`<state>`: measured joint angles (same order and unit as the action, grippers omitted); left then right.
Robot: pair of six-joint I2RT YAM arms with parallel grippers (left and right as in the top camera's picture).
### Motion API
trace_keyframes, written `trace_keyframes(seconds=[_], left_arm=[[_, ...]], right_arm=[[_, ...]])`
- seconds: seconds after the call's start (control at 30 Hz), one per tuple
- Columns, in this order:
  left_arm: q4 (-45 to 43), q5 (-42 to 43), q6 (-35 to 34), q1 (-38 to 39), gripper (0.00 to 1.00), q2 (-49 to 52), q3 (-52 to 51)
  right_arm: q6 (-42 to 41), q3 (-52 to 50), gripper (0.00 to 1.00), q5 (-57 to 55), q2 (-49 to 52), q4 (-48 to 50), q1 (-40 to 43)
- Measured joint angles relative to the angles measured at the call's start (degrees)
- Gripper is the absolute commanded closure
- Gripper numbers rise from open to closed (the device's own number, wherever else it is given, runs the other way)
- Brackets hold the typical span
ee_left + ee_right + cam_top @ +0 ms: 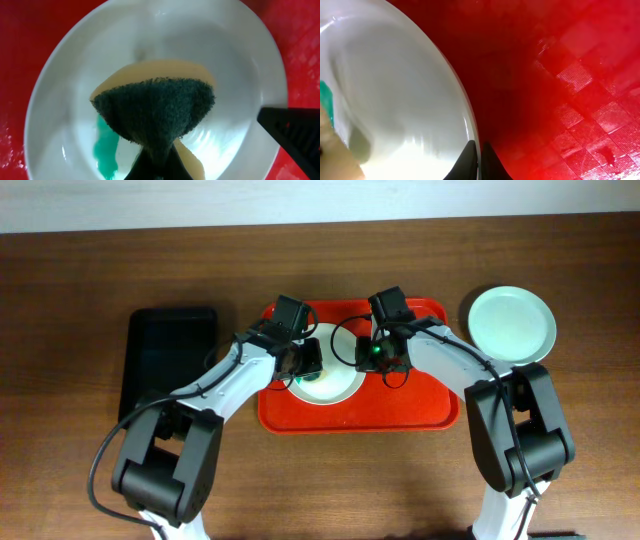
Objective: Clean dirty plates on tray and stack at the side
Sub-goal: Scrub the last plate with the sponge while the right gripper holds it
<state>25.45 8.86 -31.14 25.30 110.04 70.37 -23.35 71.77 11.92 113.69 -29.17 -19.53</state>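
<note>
A white plate lies on the red tray. It has a teal-green smear on its inside. My left gripper is shut on a yellow sponge with a dark green scouring face and presses it onto the plate. My right gripper is shut on the plate's right rim, with one finger on each side of the rim. A second plate, with no smear showing, rests on the table to the right of the tray. A third plate is not in view.
A smaller black tray lies on the wooden table to the left of the red tray. The red tray floor to the right of the held plate is bare and wet-looking. My right gripper's finger shows at the right edge of the left wrist view.
</note>
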Motion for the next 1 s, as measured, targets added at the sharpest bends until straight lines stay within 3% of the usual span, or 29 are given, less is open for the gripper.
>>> trace_keyframes(seconds=[0.33,0.53,0.67,0.73,0.9,1.0], left_arm=[[-1.4,-1.8,3.8,0.2,1.00,3.2,0.3],[10.9,-18.9,5.6,1.0,1.00,3.5,4.1],[17.0,-23.3,6.1,1.2,1.00,5.4,9.3],[18.1,-21.5,6.3,0.9,1.00,5.8,11.9],[12.7,-2.8,6.3,0.1,1.00,5.9,15.0],[11.9,2.6,6.3,0.5,1.00,6.8,15.0]], right_arm=[[0.0,0.0,0.95,0.1,0.1,0.1,0.0],[0.0,0.1,0.95,1.0,0.2,-0.1,0.0],[0.0,0.1,0.95,1.7,0.3,-0.1,-0.6],[0.0,0.1,0.95,1.9,0.3,-0.2,-0.6],[0.0,0.1,0.95,1.9,0.3,-0.2,-0.6],[0.0,0.1,0.95,1.9,0.3,-0.2,-0.6]])
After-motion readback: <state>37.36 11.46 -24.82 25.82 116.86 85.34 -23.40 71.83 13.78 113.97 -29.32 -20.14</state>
